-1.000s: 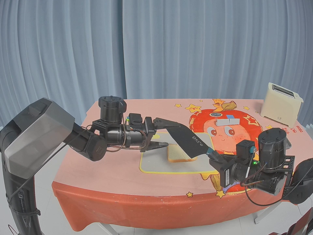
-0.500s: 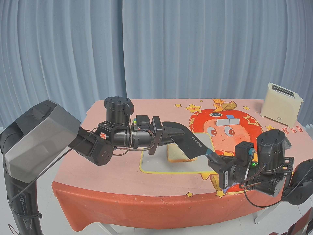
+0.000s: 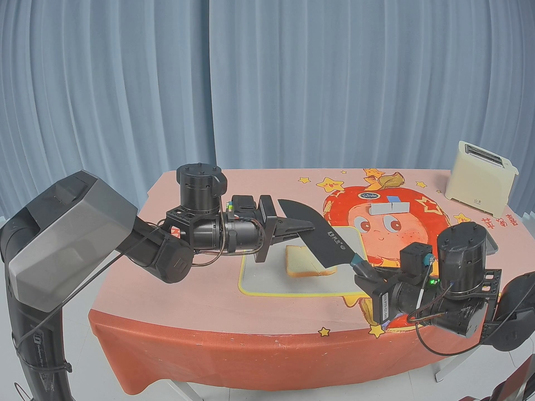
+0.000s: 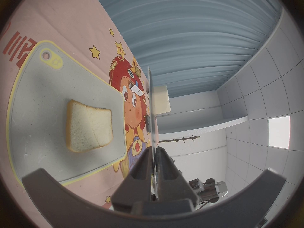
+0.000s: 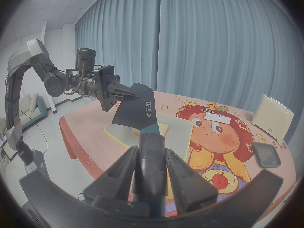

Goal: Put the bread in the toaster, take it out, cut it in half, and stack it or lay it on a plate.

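left gripper [image 3: 302, 228]: fingers pinching top edge of knife [image 3: 323, 238] blade, above cutting board [image 3: 262, 277]. bread [image 3: 304, 261]: one slice, flat on board. right gripper [image 3: 363, 268]: fingers clamped around knife handle. dark tray [image 5: 266, 154]: on table [image 3: 223, 302], near toaster [image 3: 482, 178]. toaster: upright, far right corner.

Left gripper [image 3: 305, 228] moved in, fingers [image 3: 287, 226] closed onto knife [image 3: 326, 241] blade

black knife [image 3: 325, 241], cream toaster [image 3: 481, 180]
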Tool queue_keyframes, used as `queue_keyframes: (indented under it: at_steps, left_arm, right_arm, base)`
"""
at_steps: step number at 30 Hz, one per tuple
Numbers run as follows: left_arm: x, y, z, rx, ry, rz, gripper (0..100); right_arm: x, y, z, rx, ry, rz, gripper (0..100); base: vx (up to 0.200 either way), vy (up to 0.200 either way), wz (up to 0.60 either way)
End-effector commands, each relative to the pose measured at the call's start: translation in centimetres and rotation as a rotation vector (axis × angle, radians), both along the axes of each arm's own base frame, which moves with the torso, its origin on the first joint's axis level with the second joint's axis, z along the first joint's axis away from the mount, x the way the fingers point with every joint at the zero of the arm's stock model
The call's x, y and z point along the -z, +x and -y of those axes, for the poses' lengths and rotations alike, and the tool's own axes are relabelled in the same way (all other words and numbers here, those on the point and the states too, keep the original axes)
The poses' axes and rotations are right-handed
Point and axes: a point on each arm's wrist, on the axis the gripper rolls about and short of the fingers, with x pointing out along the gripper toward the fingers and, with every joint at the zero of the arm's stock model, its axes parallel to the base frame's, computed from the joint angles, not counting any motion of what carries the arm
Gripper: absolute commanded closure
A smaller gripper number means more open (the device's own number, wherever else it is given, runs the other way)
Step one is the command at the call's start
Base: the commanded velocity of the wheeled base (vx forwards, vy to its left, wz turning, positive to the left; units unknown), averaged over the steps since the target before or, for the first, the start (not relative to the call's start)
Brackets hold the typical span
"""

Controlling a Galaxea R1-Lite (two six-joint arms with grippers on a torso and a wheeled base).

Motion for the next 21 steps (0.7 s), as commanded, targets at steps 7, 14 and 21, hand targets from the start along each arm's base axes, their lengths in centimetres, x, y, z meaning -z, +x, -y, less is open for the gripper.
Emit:
queue_keyframes:
  at_steps: [7,14,21]
  left_arm:
    - [-0.2,0.2,-0.3,-0.007,-0.006,0.007,100]
    - [-3.1,-0.3,-1.4,-0.019,-0.038,0.049,100]
    - [-5.3,-0.7,-2.8,0.069,-0.104,-0.049,100]
  right_arm:
    - [-1.5,-0.1,0.4,-0.016,0.08,0.018,0]
    - [-3.3,1.6,3.5,-0.137,0.353,-0.116,0]
    - [-3.5,3.9,9.7,-0.424,0.685,-0.38,0]
  base:
    - [0.0,0.0,0.0]
    - [0.0,0.0,0.0]
    - [0.0,0.0,0.0]
